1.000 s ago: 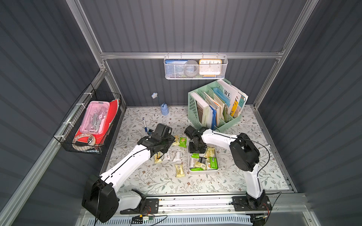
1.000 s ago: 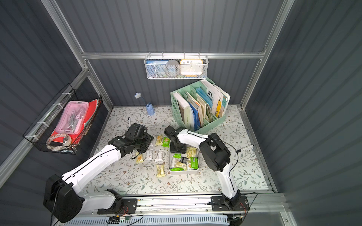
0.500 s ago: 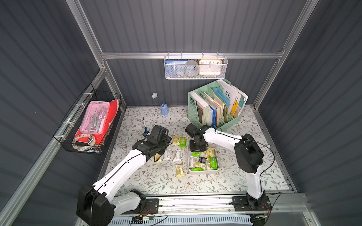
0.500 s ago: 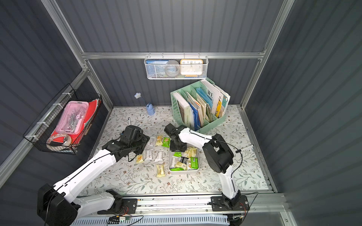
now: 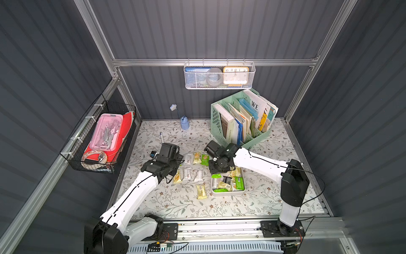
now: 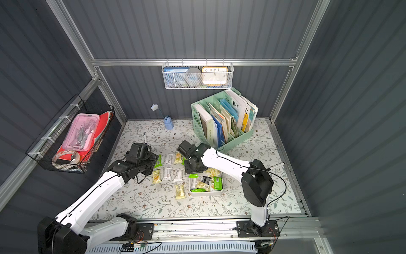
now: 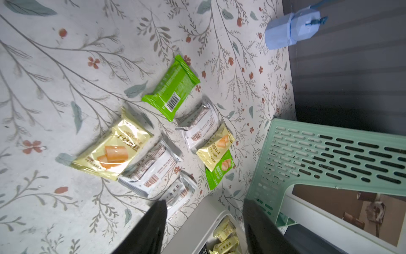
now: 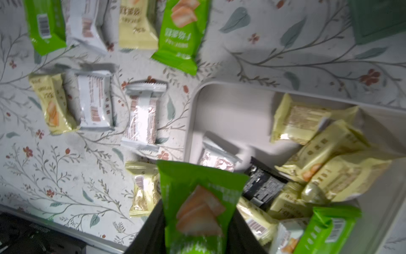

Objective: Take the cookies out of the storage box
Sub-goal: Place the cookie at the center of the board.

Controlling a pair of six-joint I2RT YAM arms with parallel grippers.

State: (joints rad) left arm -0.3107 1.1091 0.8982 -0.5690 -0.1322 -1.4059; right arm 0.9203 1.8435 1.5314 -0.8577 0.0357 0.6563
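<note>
**Storage box and surroundings.** The storage box (image 5: pixel 228 194) lies near the middle of the floral tabletop (image 5: pixel 274 198), toward its front edge, with cookies (image 5: pixel 229 185) piled inside. Over its rear end we see the right gripper (image 8: pixel 196 222), clamped on a green cookie packet (image 8: pixel 197 204). Loose packets (image 5: pixel 187 173) lie in rows just left of the box. Beside them is the left gripper (image 7: pixel 204 204), its fingers apart and empty. A mint-green file organizer (image 5: pixel 241 123) stands toward the back right corner, behind the right arm. In both top views the wrists hide the fingers of both grippers. The right wrist view, though blurred, shows a black packet (image 8: pixel 261 189) among the yellow ones.
</note>
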